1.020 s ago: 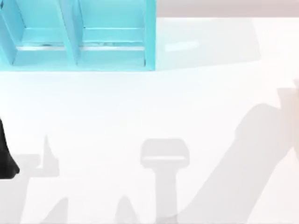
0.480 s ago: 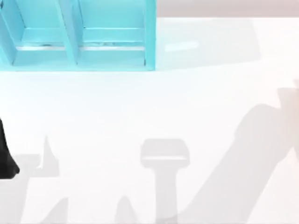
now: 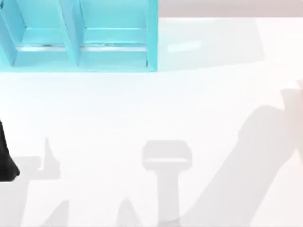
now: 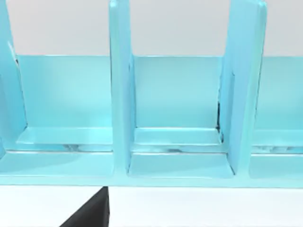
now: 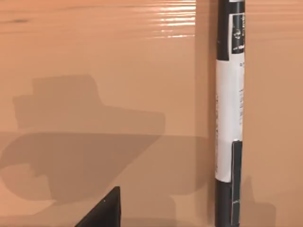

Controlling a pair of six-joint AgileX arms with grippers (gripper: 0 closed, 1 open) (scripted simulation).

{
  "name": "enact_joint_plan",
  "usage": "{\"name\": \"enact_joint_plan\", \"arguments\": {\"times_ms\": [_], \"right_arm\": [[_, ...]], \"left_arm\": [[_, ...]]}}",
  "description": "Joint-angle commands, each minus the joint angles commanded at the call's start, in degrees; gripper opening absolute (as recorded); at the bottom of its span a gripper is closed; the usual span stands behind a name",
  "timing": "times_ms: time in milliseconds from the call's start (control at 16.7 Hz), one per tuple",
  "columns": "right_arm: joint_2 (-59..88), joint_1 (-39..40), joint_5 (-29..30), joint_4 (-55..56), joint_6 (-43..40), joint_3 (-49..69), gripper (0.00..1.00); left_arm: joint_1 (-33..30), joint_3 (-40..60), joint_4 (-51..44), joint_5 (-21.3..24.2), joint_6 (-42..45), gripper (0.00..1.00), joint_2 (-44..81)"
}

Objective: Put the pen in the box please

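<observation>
The pen (image 5: 229,109) is a slim black marker with a white printed label band. It lies flat on an orange-brown cardboard surface (image 5: 94,47) that looks like the box, in the right wrist view. A black corner of my right gripper (image 5: 102,213) shows beside the pen and apart from it. Its shadow falls across the cardboard. A black corner of my left gripper (image 4: 92,215) hangs over the white table in front of a cyan rack (image 4: 170,118). Part of my left arm (image 3: 5,161) shows as a black shape at the table's left edge.
The cyan rack (image 3: 80,38) with upright dividers stands at the back left of the white table (image 3: 156,104). A pale tan shape (image 3: 296,109) sits at the right edge. Arm shadows lie across the front of the table.
</observation>
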Motion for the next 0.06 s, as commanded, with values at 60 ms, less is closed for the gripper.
{"name": "enact_joint_plan", "arguments": {"times_ms": [60], "right_arm": [[0.00,0.00,0.00,0.00,0.00,0.00,1.00]], "left_arm": [[0.00,0.00,0.00,0.00,0.00,1.00,0.00]]}}
